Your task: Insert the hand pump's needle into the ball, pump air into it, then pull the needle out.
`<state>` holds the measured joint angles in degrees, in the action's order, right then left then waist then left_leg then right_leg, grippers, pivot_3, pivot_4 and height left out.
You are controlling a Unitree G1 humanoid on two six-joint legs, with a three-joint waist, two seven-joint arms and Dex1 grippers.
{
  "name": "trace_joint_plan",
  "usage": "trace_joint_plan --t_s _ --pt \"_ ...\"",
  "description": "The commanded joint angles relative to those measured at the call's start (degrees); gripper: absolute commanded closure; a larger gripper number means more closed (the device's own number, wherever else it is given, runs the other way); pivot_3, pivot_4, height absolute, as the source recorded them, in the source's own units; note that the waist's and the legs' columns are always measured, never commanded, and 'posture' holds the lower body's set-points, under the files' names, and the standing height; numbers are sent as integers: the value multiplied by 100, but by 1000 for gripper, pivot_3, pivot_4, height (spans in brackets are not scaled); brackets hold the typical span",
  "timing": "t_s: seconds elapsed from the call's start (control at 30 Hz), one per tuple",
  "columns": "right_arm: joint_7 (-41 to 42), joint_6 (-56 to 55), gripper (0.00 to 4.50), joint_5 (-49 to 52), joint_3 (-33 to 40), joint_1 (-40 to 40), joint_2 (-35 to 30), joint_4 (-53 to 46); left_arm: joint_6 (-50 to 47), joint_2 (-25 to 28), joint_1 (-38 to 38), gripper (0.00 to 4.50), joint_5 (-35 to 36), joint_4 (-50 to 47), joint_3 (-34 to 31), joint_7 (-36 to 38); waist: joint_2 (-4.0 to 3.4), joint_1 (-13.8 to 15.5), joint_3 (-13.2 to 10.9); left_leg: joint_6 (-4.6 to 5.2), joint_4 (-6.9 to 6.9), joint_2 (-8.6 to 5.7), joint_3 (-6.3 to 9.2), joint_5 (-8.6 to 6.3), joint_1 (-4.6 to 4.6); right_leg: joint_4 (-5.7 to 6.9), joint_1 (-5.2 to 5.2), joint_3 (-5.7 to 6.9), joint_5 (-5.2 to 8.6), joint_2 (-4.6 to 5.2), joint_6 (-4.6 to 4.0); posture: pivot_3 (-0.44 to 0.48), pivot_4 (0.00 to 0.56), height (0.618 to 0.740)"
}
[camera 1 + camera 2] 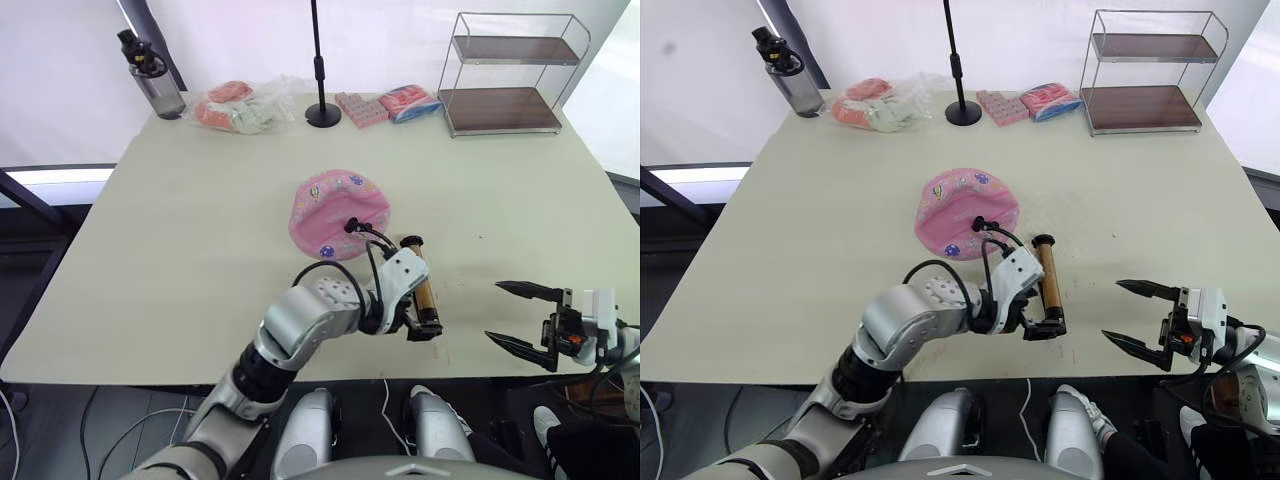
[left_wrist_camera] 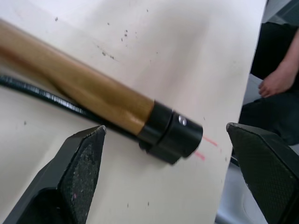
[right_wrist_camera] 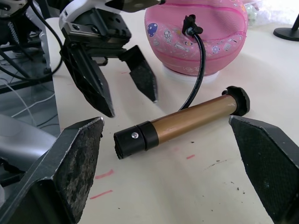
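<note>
Pump (image 1: 424, 288) flat, lengthwise toward ball (image 1: 338, 212)

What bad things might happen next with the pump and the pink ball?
1. The hand pump lies loose on the table, a round tube; the open left end effector hovering over it might nudge it so it rolls instead of being gripped.
2. Its hose is already plugged into the squashed ball. Dragging the pump could yank the fitting out or tip the ball.
</note>
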<state>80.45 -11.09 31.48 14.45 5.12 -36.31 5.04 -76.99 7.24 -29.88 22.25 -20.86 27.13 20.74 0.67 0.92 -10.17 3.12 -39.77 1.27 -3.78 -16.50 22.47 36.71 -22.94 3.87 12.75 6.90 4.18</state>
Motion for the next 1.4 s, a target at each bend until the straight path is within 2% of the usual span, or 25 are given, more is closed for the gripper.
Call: trace_joint_plan --t_s 0.03,0.4,0.6,0.9,1.23,1.27,1.3,1.4 --pt "-3 -80 0 86 74 86 2 -136 -441 -550 -125 43 -145 116 -83 -471 2 8 -1 0 -1 0 1 0 1 0 0 1 0 0 0 0 150 736" --pt "-12 -86 0 69 55 81 -5 -101 -1124 -1363 -885 43 -516 1095 -264 -1100 2 0 -1 0 -8 1 7 0 25 8 -23 3 0 -5 -1 0 150 736" --pt "-30 -110 0 59 91 47 -21 -44 -1405 -1739 -1383 43 -619 1745 -439 -1219 3 6 -1 -1 -11 2 8 1 29 9 -25 4 0 -7 -1 0 150 736" --pt "-48 -217 0 26 117 69 -16 114 -1548 -2245 -1724 43 -672 2484 -801 -1425 3 -4 -2 -2 -12 3 13 1 31 9 -25 7 0 -10 -2 0 150 736" --pt "-78 -291 0 30 119 120 -27 139 -1551 -2198 -1897 43 -603 2669 -808 -1513 3 -5 -2 -9 -12 4 13 5 31 11 -26 5 0 -11 -2 0 150 736" --pt "-80 -293 0 31 121 121 -29 139 -1551 -2181 -1888 572 -591 2650 -801 -1503 3 -5 -2 -10 -12 4 14 6 31 10 -26 5 0 -11 -2 0 150 736" --pt "-80 -293 0 33 125 121 -32 142 -1551 -2165 -1877 844 -580 2626 -791 -1497 3 -5 -2 -11 -12 4 14 6 31 11 -26 5 0 -12 -2 0 150 736" --pt "-78 -301 0 29 127 93 -39 169 -1551 -2088 -1826 2213 -527 2525 -795 -1465 2 -5 -1 -13 -12 4 15 7 31 11 -26 5 0 -12 -2 0 150 736"
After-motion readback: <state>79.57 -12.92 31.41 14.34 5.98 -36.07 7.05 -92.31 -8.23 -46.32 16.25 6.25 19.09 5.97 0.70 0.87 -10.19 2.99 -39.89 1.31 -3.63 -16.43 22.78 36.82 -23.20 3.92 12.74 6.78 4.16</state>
